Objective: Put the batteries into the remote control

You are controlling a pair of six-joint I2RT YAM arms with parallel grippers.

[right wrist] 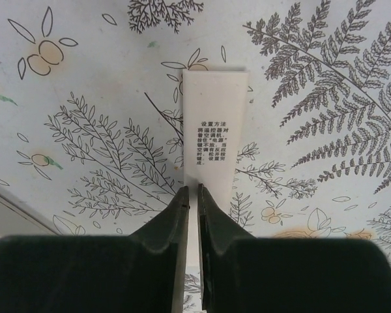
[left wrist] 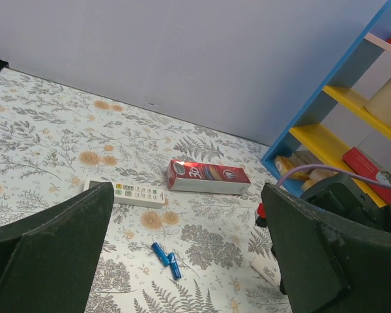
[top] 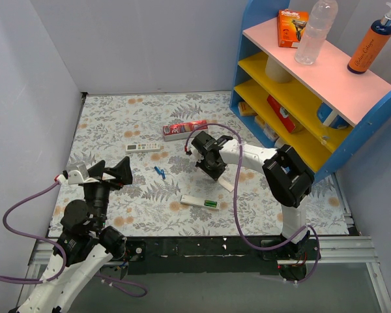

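Note:
The white remote control (top: 144, 147) (left wrist: 133, 193) lies buttons up at the back left of the floral mat. Two blue batteries (top: 159, 172) (left wrist: 165, 257) lie touching each other in front of it. A second white bar (top: 200, 203) with a green patch near its right end lies nearer the front. My right gripper (top: 212, 166) (right wrist: 191, 190) points down, its jaws drawn together to a slim slit over the near end of a flat white printed cover (right wrist: 215, 124) (top: 226, 183); nothing shows clamped. My left gripper (top: 107, 175) (left wrist: 188, 190) hovers wide open at the left, holding nothing.
A red carton (top: 184, 130) (left wrist: 207, 177) lies behind the right gripper. A blue shelf unit (top: 326, 72) with a bottle, a razor pack and an orange pump bottle stands at the right. A purple cable (top: 215, 127) loops over the right arm.

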